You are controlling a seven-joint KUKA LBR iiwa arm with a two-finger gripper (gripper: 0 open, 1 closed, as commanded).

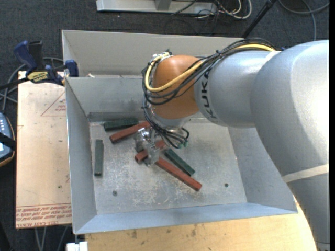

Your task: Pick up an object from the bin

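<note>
Bin [157,195] scuffed grey metal; red bar [179,173], green bar [98,157] matt; arm [251,88] smooth silver.

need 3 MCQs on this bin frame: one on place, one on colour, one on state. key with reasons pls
1. Where does the lone bar lie?
A) left side of the bin floor
B) back right corner
C) on the rim

2. What colour is the long bar running front-right from the gripper?
A) yellow
B) red-brown
C) blue

3. How does the lone bar rest?
A) standing on end
B) leaning on a wall
C) flat on the floor

Key:
1 A, it sits near the left wall, apart from the others.
2 B, it is reddish brown, beside a dark green bar.
3 C, its whole length lies on the floor.
</note>
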